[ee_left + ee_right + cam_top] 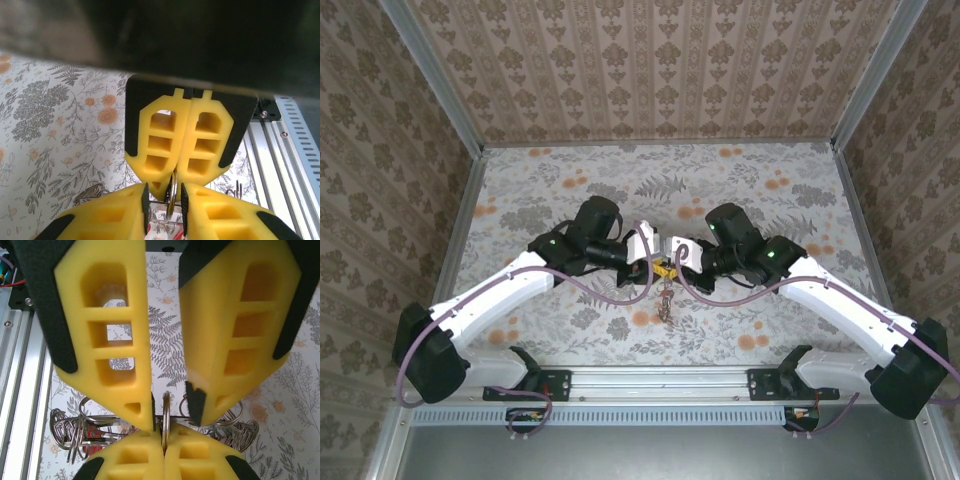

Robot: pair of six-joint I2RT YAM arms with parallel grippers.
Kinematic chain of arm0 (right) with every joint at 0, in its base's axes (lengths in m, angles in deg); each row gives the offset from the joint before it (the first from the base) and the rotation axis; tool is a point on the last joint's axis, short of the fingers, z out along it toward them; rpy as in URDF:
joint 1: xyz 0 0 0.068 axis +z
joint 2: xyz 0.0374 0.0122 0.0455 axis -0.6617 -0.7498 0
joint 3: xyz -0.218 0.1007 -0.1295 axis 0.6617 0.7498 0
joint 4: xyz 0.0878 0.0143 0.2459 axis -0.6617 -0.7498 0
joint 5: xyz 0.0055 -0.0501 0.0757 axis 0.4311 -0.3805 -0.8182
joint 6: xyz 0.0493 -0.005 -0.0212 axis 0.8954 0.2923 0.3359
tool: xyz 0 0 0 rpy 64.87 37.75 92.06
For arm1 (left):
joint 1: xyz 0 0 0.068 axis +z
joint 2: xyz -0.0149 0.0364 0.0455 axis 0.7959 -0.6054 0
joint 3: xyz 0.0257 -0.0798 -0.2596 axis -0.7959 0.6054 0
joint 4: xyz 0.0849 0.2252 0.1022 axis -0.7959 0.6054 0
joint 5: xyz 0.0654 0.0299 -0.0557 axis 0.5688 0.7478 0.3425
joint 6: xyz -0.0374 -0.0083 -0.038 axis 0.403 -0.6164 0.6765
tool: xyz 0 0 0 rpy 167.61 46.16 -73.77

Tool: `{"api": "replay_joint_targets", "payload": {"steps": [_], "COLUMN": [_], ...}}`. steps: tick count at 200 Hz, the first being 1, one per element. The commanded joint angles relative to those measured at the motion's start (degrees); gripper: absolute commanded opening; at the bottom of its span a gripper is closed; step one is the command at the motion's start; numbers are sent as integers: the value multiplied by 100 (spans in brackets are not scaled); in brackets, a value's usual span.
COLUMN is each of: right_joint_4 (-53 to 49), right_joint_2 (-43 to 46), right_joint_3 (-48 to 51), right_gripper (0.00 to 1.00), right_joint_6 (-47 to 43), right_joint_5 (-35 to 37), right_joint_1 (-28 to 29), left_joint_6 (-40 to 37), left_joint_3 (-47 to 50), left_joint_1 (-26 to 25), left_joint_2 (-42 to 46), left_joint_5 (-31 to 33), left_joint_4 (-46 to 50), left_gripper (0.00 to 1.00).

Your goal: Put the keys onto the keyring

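right gripper (163, 442) is clamped on the keyring (166, 412), which sits edge-on in mid-air over the table centre. left gripper (164, 196) is narrowly parted, tips straddling the ring from 12 o'clock in the right wrist view, probably not touching it. keys (665, 305) dangle in a bunch at 6 o'clock of the grippers. next: close the left slowly and square so the ring doesn't twist; watch for swing in the bunch. table (770, 180) is a flat floral print. patterned walls (640, 70) on three sides, alu rail (660, 380) at 6 o'clock.
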Motion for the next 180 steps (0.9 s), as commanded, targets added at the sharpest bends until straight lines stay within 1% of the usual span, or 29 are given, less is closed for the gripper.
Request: {"api": "replay_joint_targets", "payload": {"steps": [1,6,14,29,53,81,119,136,148,165,180], "right_joint_4": [419,434,463,523,765,1302,1343,1428,1511,1601,1656], "right_joint_2": [176,180,193,211,425,848,920,880,837,759,722], "right_joint_3": [-51,-43,-30,21,278,711,819,796,769,716,681], "right_gripper": [0,0,0,0,13,19,21,16,15,15,17], "right_joint_6": [158,167,179,189,338,716,838,904,961,1023,1036], "right_joint_5": [-94,-106,-127,-140,-348,-731,-1016,-1097,-1148,-1152,-1146], "right_joint_1": [32,32,37,32,-134,-391,-447,-455,-455,-451,-456], "left_joint_6": [-28,-28,-49,-39,349,899,1327,1543,1686,1720,1698], "left_joint_3": [-118,-116,-127,-122,164,646,1009,1191,1267,1299,1313], "left_joint_1": [-48,-51,-42,-45,32,257,431,455,441,429,416], "left_joint_2": [-55,-55,-55,-24,218,563,761,771,746,714,702], "left_joint_5": [-261,-277,-335,-471,-603,-888,-1190,-1324,-1365,-1398,-1419], "left_joint_4": [-2,-9,-32,-129,-890,-1942,-2818,-3297,-3580,-3697,-3719], "left_gripper": [20,14,0,0,0,0,0,0,0,0,0]}}
